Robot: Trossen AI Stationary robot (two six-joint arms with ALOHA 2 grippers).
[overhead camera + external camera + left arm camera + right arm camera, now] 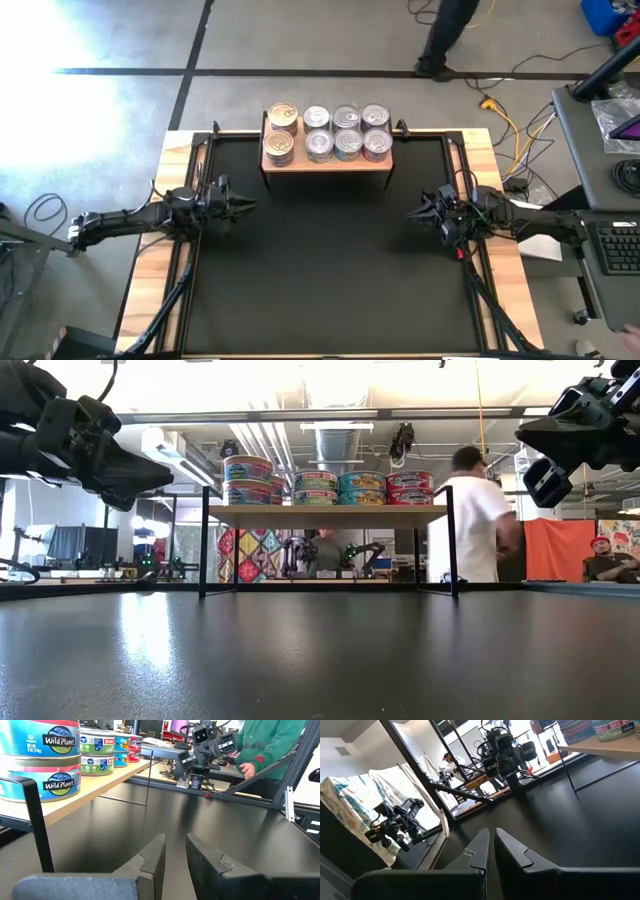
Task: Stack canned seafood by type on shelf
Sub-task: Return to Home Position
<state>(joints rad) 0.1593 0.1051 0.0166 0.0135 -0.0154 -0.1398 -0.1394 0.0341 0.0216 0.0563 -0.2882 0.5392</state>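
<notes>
Showing left gripper (244, 207) hovering above table (320, 260) at left edge, fingers a narrow slit apart, holding nothing. Centre back: shelf (327, 163) carrying canned seafood (327, 133), two-high stacks in four columns, gold-lidded leftmost, silver-lidded others. Right gripper (414, 212) hovering at right edge, fingers closed, empty.

You see the shelf (328, 163), a low light-wood platform on dark legs, at twelve o'clock on the black table. On it the canned seafood (328, 132) stands upright in two-high stacks, four columns by two rows: gold lids at the nine o'clock end, silver lids for the rest, touching.
</notes>
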